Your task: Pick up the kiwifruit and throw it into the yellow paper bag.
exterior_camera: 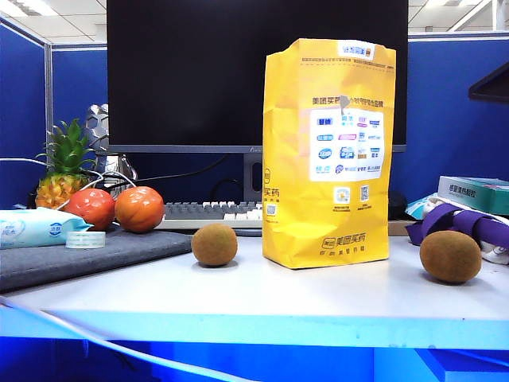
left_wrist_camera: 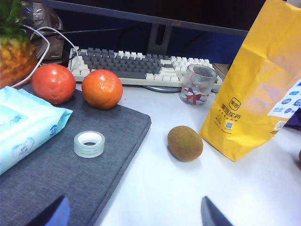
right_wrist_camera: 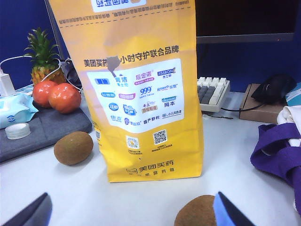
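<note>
Both arms are hanging back over the near edge of the white table (exterior_camera: pixel 318 306). In the left wrist view the left gripper (left_wrist_camera: pixel 131 214) is showing only its two dark fingertips (left_wrist_camera: pixel 214 216), and they're sitting wide apart with nothing between them but bare table and the edge of the grey mat (left_wrist_camera: pixel 70 179). The right gripper (right_wrist_camera: pixel 131 212) is also spread wide and holding nothing.

The kiwifruit (exterior_camera: pixel 450 256), the bigger, darker one, is lying on the table to the right of the yellow paper bag (exterior_camera: pixel 330 151) in the exterior view, clearly apart from it. In the right wrist view it's peeking in at the frame edge, right by the blue-tipped finger (right_wrist_camera: pixel 233 212). They're not touching.

The bag is standing upright mid-table, with its white logo panel facing the camera. The smaller kiwifruit (exterior_camera: pixel 215 244) is lying on its other side, just off the mat's corner.

On the mat, a roll of clear tape (left_wrist_camera: pixel 89 143), a pack of wet wipes (left_wrist_camera: pixel 23 127) and two orange-red round fruits (left_wrist_camera: pixel 101 88) are sitting in front of a pineapple (exterior_camera: pixel 64 171). Behind them a keyboard (left_wrist_camera: pixel 136 66) and a small glass jar (left_wrist_camera: pixel 197 84) are sitting below the monitor (exterior_camera: pixel 207 72). A purple fabric bag (right_wrist_camera: pixel 277 150) is slumping at the far right.
</note>
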